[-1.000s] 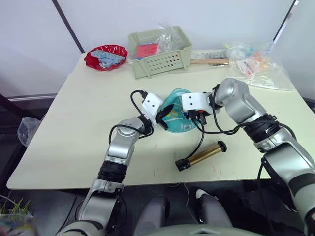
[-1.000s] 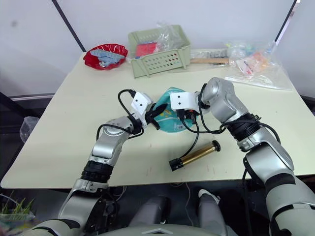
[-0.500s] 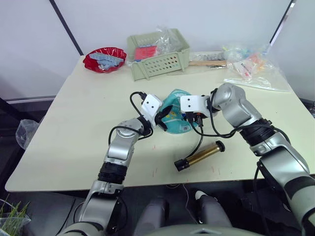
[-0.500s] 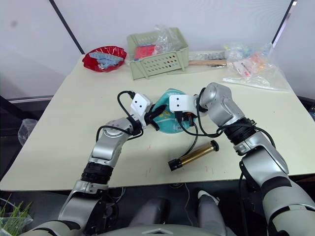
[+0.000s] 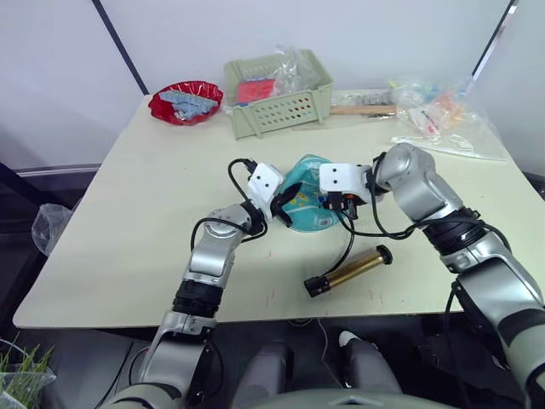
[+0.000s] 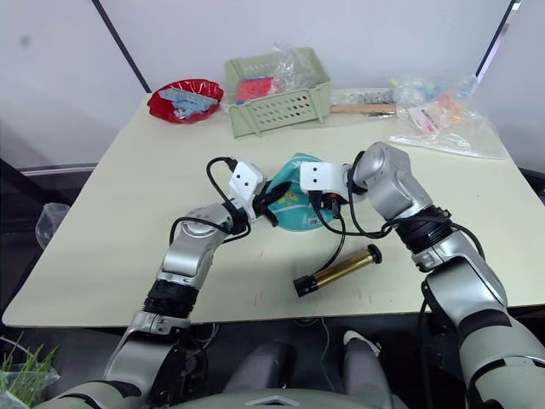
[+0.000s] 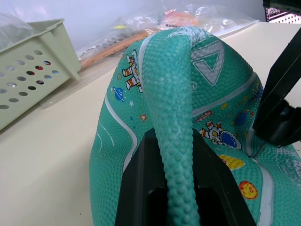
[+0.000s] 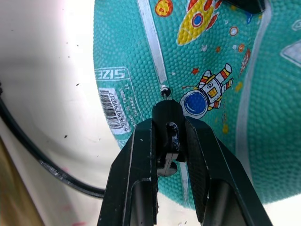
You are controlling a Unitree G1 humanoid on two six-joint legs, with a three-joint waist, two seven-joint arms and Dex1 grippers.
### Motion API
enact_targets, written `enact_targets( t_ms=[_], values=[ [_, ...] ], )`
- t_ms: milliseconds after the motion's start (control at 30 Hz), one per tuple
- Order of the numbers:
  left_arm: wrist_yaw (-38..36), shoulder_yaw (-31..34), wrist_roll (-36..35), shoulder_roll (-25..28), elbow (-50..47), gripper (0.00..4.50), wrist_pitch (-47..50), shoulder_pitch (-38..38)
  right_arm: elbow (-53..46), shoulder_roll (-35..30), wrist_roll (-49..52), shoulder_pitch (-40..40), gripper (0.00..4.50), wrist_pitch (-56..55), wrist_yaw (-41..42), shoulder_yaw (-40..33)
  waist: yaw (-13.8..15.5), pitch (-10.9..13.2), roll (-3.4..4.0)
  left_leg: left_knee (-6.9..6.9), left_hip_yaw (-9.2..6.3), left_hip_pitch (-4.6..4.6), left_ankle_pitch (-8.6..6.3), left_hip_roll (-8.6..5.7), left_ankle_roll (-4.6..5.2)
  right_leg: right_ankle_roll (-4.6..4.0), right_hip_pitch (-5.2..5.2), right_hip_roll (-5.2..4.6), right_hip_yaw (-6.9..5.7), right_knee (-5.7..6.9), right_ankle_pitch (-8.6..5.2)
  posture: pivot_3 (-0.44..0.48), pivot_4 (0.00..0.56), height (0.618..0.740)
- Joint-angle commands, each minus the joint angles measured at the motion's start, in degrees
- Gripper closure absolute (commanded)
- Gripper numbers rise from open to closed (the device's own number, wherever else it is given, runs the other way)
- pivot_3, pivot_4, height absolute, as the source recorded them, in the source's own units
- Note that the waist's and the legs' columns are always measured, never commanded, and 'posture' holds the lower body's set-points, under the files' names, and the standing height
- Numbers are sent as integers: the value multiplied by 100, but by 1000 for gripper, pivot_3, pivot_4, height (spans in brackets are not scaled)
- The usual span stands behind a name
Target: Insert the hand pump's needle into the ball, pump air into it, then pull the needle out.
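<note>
Cream table (image 5: 136, 213) carries the deflated teal ball (image 5: 305, 203) at centre. Left gripper (image 7: 175, 188) pinches a raised fold of the ball. Right gripper (image 8: 168, 136) is clamped on the needle (image 8: 164, 92), tip at the ball's valve. Hand pump (image 5: 349, 271) lies just in front of the ball, toward the robot.

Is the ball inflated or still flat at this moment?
Flat. The left gripper pinches a raised fold of the ball, so its rubber is slack; the pump lies on the table.

A robot test room.
One plain table (image 5: 145, 196) by bare white walls (image 5: 170, 34), with a green basket (image 5: 277, 94) and plastic bags (image 5: 438, 115).
</note>
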Motion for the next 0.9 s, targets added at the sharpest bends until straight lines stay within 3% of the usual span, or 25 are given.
enact_targets(
  t_ms=[33, 100, 133, 167, 333, 567, 900],
  values=[
    [-224, -461, 102, -90, 284, 4498, 92, 125, -341, 19, 266, -14, 4171, 29, 31, -116, 4, 2, 4, -1, -2, -2, 0, 0, 0, 0, 0, 0, -2, -4, 0, 0, 150, 740],
    [-237, -468, 110, -88, 291, 4498, 71, 124, -356, -14, 316, -20, 4171, 2, -15, -132, 9, 4, 6, -2, -6, -6, 0, -1, 0, 0, 0, -2, -6, -9, 0, 0, 150, 740],
    [-241, -470, 113, -89, 296, 4500, 64, 122, -373, -30, 347, -27, 3159, 26, -9, -141, 10, 5, 7, -3, -7, -7, 0, -1, 0, 0, 0, -2, -8, -11, 0, 0, 150, 740],
    [-247, -472, 116, -89, 311, 4500, 54, 113, -405, -64, 391, -43, 2955, 65, 20, -161, 12, 5, 8, -4, -9, -8, 0, -2, 0, 0, 0, -3, -10, -14, 0, 0, 150, 740],
    [-249, -484, 116, -81, 360, 4500, 23, 83, -548, -242, 629, -132, 783, 348, 54, -349, 73, 9, 14, -5, -24, -21, 0, -5, 0, 0, 1, -7, -31, -33, 1, 0, 150, 740],
    [-272, -509, 118, -68, 476, 4500, -40, 30, -1112, -820, 1555, -165, 783, 1357, 605, -847, 166, 17, 27, -6, -51, -47, 0, -12, 0, 0, -1, -18, -64, -59, 1, 0, 150, 740],
    [-309, -496, 116, -54, 501, 4500, -50, 13, -1238, -923, 2242, 146, 783, 2510, -1, -1156, 161, 17, 28, -17, -54, -50, 0, -20, 1, 0, -1, -32, -70, -66, 1, 0, 150, 740]
  ],
)
